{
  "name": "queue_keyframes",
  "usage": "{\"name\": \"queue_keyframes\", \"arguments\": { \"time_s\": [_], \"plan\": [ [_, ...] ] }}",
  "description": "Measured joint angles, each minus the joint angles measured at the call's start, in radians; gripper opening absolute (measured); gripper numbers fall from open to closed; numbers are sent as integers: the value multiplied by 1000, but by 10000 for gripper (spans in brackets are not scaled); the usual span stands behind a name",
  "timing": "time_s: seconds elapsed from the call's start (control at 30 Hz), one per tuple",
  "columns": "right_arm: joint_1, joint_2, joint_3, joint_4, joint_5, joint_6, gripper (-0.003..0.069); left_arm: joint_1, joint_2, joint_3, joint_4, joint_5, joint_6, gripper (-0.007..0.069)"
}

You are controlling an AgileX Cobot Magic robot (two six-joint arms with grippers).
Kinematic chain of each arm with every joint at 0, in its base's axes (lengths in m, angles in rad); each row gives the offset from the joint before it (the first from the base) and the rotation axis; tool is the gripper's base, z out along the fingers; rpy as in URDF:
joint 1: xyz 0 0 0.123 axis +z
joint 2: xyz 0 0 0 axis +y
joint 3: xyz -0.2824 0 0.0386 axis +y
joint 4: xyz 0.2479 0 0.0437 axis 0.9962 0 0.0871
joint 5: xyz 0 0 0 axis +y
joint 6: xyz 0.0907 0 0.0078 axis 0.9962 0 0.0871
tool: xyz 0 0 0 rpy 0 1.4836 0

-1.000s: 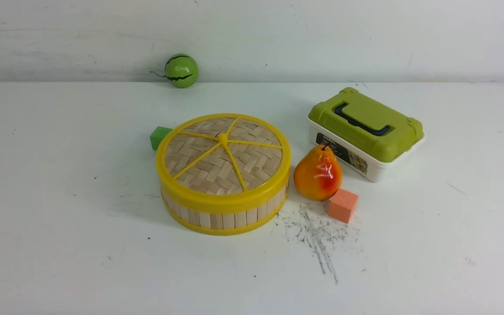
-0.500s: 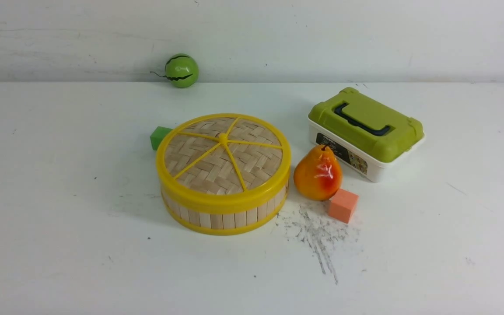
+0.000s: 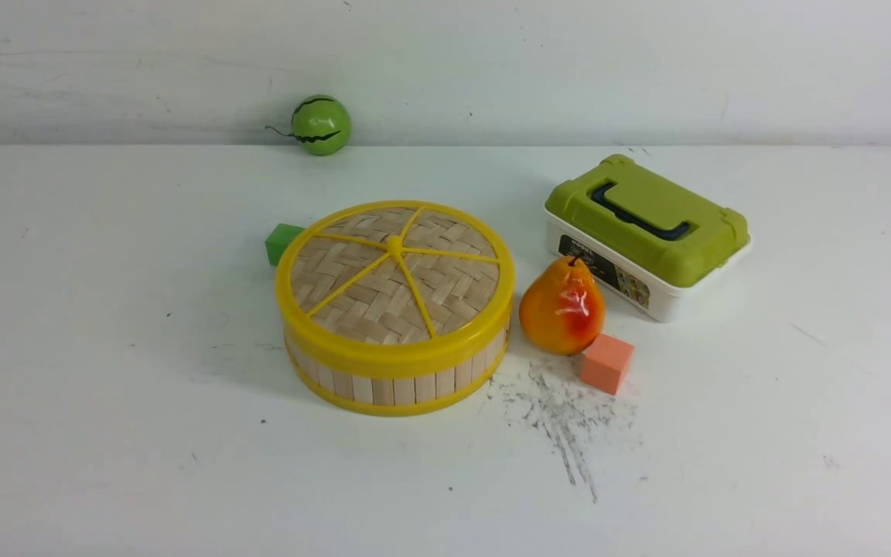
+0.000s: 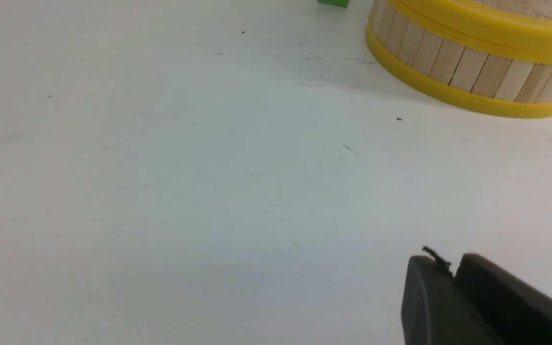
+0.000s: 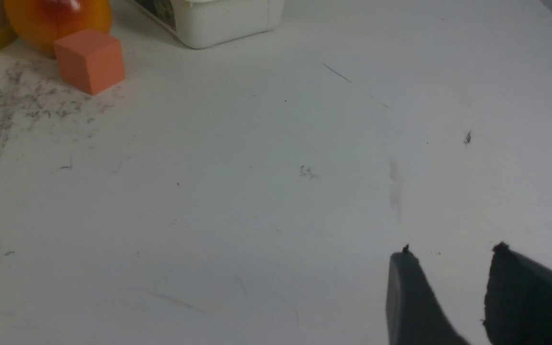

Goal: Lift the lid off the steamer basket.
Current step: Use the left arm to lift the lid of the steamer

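Woven yellow-rimmed lid [image 3: 395,271] atop steamer basket [image 3: 399,383]

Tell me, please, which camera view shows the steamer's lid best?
The front view: the whole lid shows, seated on the steamer basket. The left wrist view catches only part of its yellow rim; the right wrist view shows none.

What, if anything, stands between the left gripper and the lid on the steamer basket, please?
Nothing visible. In the left wrist view only bare table lies between the left gripper and the steamer basket, whose lid sits on top uncovered. The green cube is beyond the basket, the pear on its right.
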Motion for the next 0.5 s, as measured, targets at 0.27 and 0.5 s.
{"name": "queue_keyframes", "arguments": {
  "time_s": [0.27, 0.5],
  "plan": [
    [0, 0, 0, 0, 0, 0, 239, 0, 0, 0, 0, -134, 0, 74],
    [0, 0, 0, 0, 0, 0, 239, 0, 0, 0, 0, -544, 0, 82]
  ]
}}
